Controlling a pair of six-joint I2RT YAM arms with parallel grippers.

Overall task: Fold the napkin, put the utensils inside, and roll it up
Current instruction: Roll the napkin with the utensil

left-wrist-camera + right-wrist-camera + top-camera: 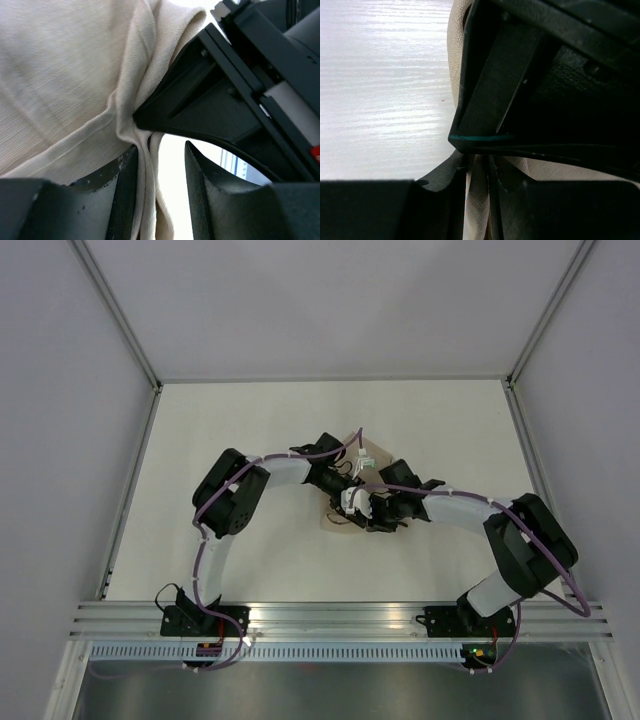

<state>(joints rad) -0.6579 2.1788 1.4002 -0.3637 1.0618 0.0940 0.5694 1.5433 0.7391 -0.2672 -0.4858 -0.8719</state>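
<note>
Napkin [345,445]: tan cloth, bunched near the middle of the desk [250,420], well apart from all four edges. Most of it is covered from above by the two wrists; only a corner pointing toward the far edge and a strip on the near side show.

Left gripper [350,498]: positioned over the napkin, reaching in from the left edge side. In its wrist view the fingers [125,195] stand partly parted. A hanging fold of cloth runs down between them and lies against one pad only, with bright desk surface showing through the remaining gap. No grip confirmed.

Right gripper [372,515]: reaching in from the right edge side, tip to tip with the left one. In its wrist view the fingers [437,200] are drawn nearly together, with a narrow pleat of the napkin filling the space between them. The cloth is pinched.

Cloth between the two grippers is raised in a gathered ridge, with a stitched hem visible beside it
</note>
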